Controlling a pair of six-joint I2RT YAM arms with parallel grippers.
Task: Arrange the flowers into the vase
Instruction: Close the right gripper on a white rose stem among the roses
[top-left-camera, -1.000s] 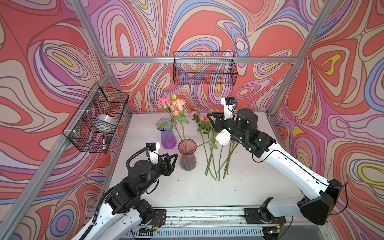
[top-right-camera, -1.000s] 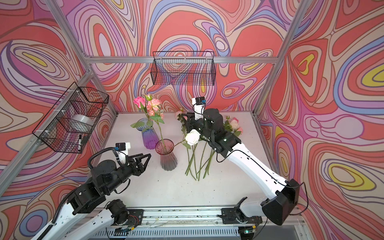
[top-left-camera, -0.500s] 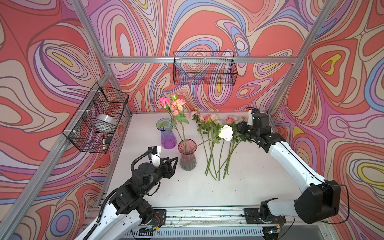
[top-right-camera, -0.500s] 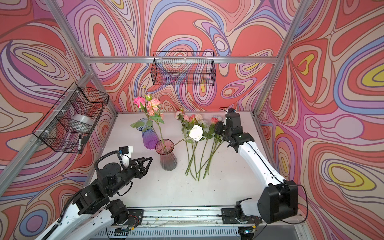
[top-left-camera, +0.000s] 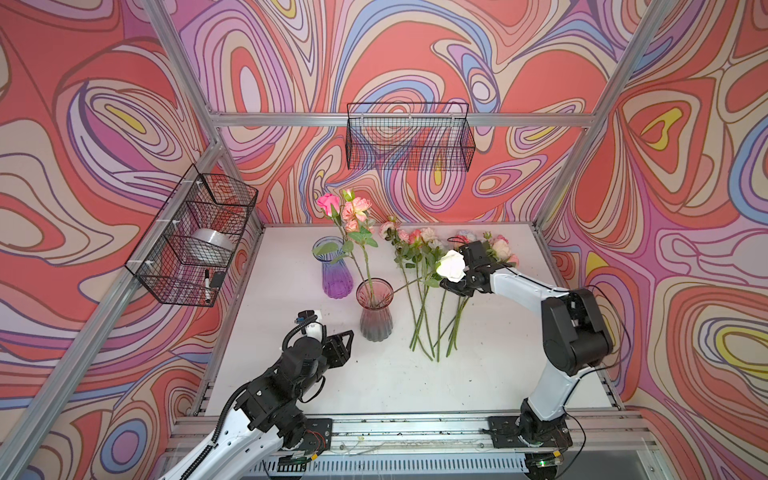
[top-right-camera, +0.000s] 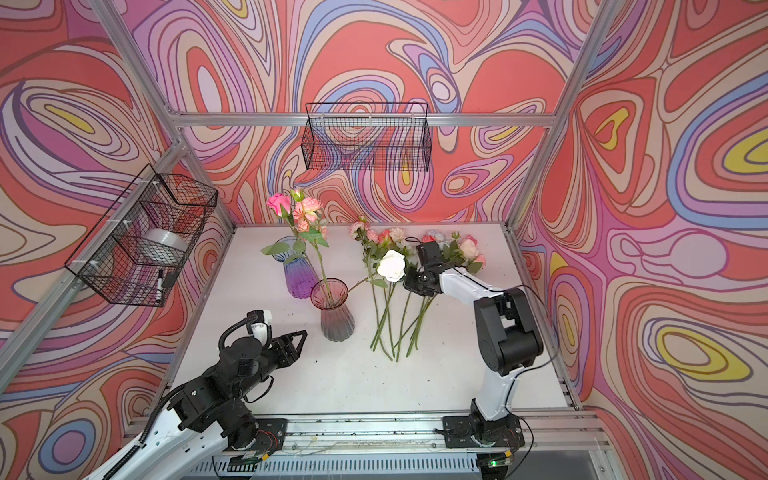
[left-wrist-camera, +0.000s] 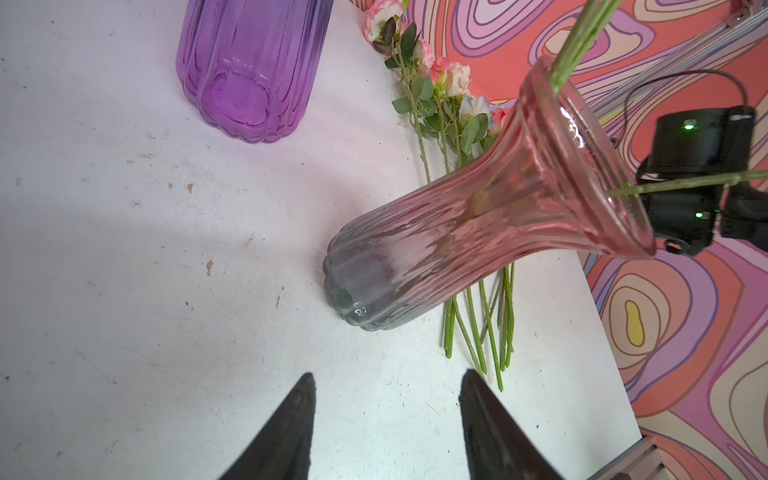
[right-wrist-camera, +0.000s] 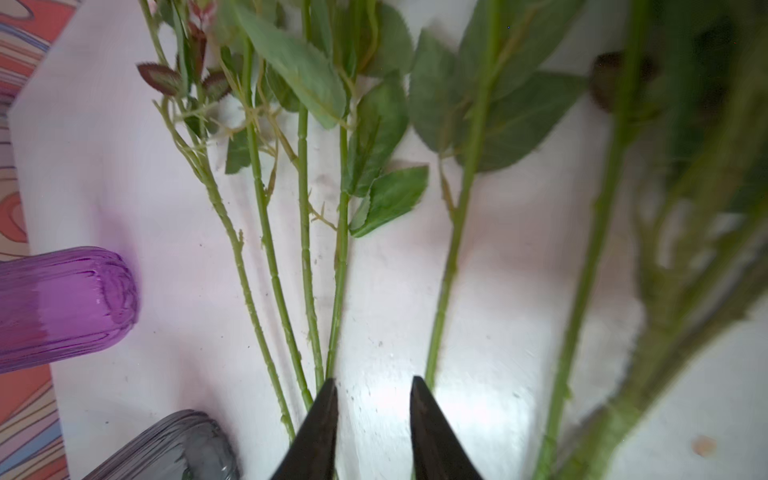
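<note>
Right arm has come down from high above the tabletop and now sits low over the loose flowers (top-left-camera: 419, 266), the right hand (top-left-camera: 451, 286) just beside the white rose (top-left-camera: 451, 265). Left arm has come down a little too, with barely any sideways shift.

Meaning for the task: judged as the approach to another pick. Nothing is lifted yet.

Right hand, wrist view (right-wrist-camera: 372, 386): fingers a narrow gap apart, bare tabletop between them, one stem just outside each fingertip. No grip.

Left hand (top-left-camera: 347, 338): about half spread and empty, near the front edge, pointing at the base of the pink vase (top-left-camera: 376, 324).

Flowers:
- Loose bunch lies right of the tabletop's centre, with heads toward the far edge and cut ends toward the front. The stems fan out and cross near the cut ends. Heads are coral, pink and cream, with one pale blue.
- White rose is already in the pink vase. Its stem leaves the mouth almost level and leans toward the right edge.
- A pink and coral cluster (top-left-camera: 353, 210) stands tall over the vases. One upright stem enters the pink vase.
- Cannot tell whether the purple vase (top-left-camera: 337, 274), just behind toward the far edge, holds a stem.

Most of the flowers are still on the tabletop.
</note>
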